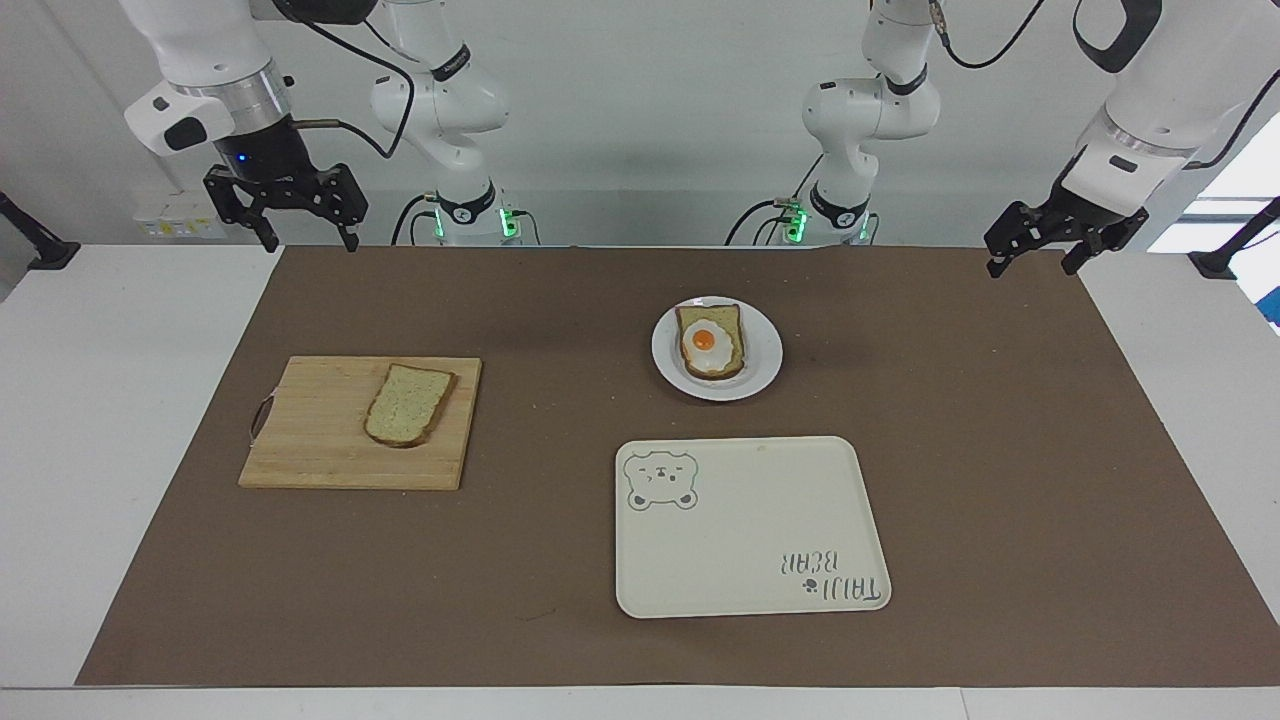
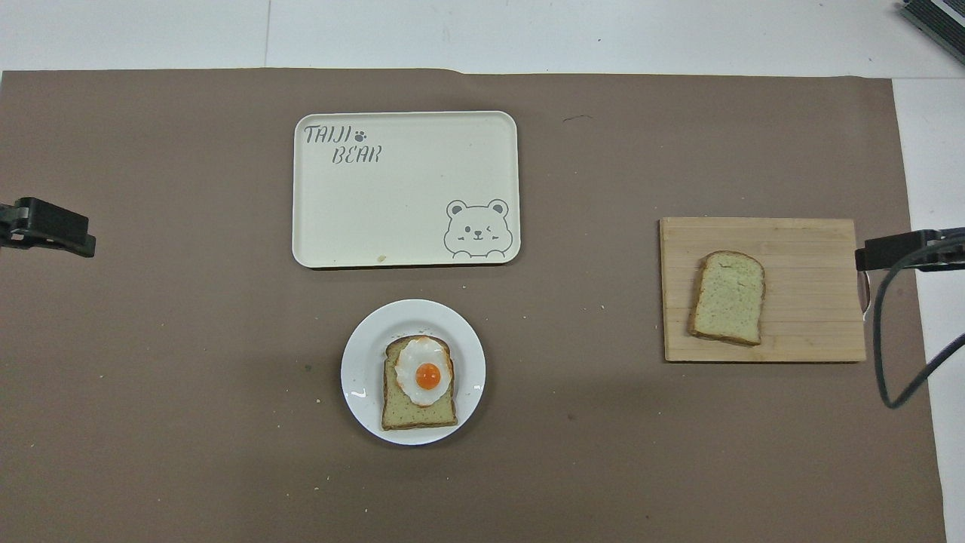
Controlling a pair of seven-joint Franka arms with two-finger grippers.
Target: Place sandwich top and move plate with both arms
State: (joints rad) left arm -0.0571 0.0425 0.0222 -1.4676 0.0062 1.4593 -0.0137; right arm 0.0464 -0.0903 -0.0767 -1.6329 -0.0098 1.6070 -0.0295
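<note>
Two pincers, left pincer (image 1: 1035, 258) and right pincer (image 1: 308, 232), hang wide apart-fingered and empty over the brown mat (image 1: 560, 300) (covering a white worktop (image 1: 120, 420)). A pale wall (image 1: 640, 120) backs the arms.

Two bread slices (image 1: 408, 403) (image 1: 711, 340), one egg (image 1: 711, 343), one plate (image 1: 766, 362), one tray (image 1: 760, 520), one board (image 1: 320, 430), two pincers (image 1: 308, 235) (image 1: 1033, 265).

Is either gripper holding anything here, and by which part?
Nothing is held. The right gripper and left gripper both hang open and empty; the plain tan bread slice lies untouched on the wooden cutting board.
</note>
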